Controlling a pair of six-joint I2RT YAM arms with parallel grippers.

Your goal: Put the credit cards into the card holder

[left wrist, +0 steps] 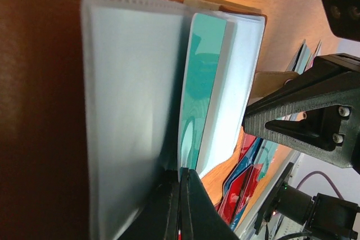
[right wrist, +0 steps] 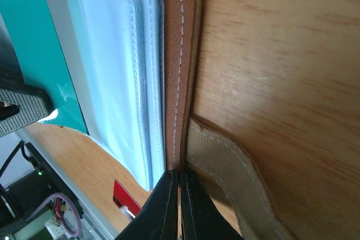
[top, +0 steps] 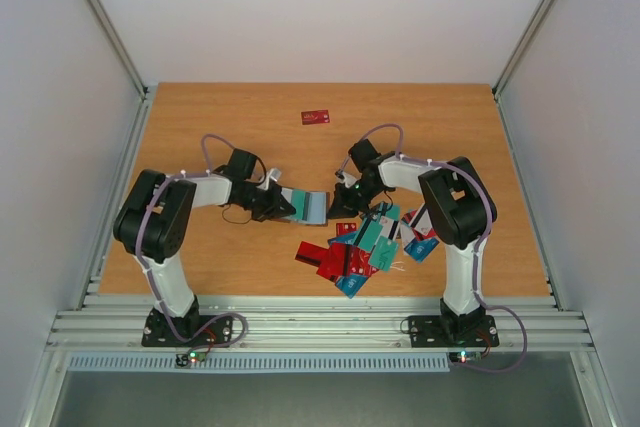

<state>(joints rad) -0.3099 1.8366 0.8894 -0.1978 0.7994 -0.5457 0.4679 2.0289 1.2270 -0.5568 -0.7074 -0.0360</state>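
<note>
Mid-table (top: 200, 127), the card holder (right wrist: 177, 71) lies open between the arms. The left jaws are clamped shut on a teal card (left wrist: 197, 82), its long axis lying across the mouth of a clear sleeve (left wrist: 135, 111), apparently part-seated. The right jaws pinch the holder's outer edge.

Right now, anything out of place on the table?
One dark red card lies alone toward the far edge, well apart from the card pile by the right arm. Nothing looks damaged.
</note>
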